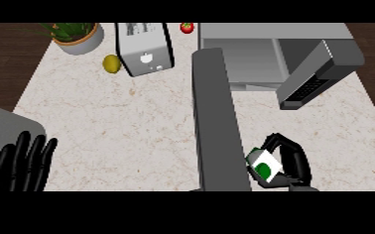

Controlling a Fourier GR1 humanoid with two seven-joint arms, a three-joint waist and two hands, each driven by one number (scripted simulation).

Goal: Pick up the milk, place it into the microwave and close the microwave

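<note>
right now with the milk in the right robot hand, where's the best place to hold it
Best held round its side walls, as the right robot hand already does: fingers curl round the milk carton from its right, leaving the white and green face showing. Its flat sides likely suit a wrap grasp, and that side keeps clear of the microwave door standing open on its left.

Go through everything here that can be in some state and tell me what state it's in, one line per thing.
microwave: open, nothing visible inside
microwave door: swung wide open
milk: off the counter, held beside the door
right hand: fingers curled round the milk
left hand: open, resting at lower left
toaster: slots look empty
</note>
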